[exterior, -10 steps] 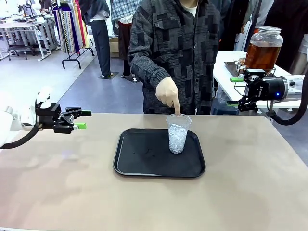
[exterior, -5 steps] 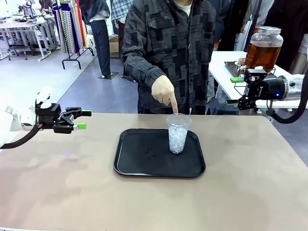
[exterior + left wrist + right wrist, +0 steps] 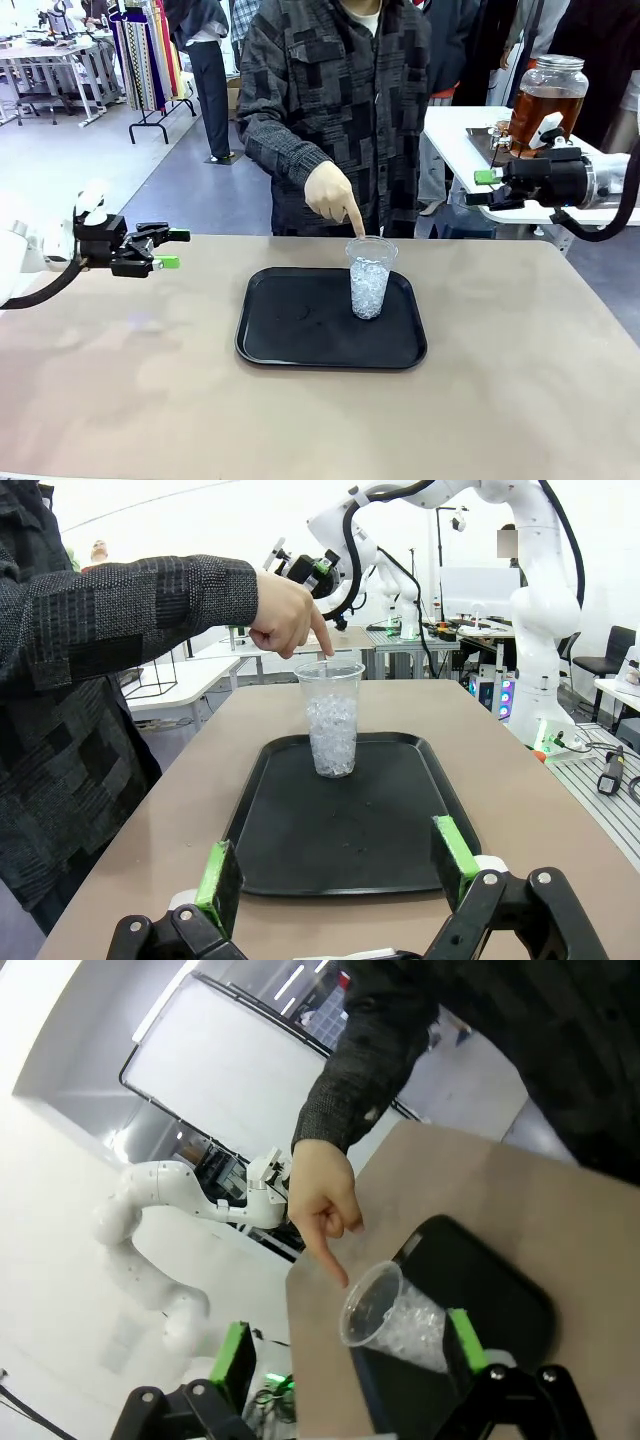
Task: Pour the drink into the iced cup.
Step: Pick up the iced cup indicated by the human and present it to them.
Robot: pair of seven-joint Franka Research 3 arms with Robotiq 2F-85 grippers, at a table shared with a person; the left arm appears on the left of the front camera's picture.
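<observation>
The drink (image 3: 545, 118) stands in its jar (image 3: 557, 68) on a side table (image 3: 450, 128) past the table's (image 3: 520, 400) far right corner. The right gripper (image 3: 482, 187), spread and empty, has just rolled over beside it, pointing away from the jar, toward the cup's side. The cup (image 3: 369, 278) waits at the tray's (image 3: 300, 345) far right, and the left gripper (image 3: 172, 249) is spread at the left edge; no writing is readable.

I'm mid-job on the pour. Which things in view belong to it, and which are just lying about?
For the job:
- iced cup, on the black tray
- jar of amber drink, far right
- person's hand, pointing into the cup
- right gripper, open, beside the jar

Just about:
- left gripper, open, over the table's left edge
- clothes rack, far back
</observation>
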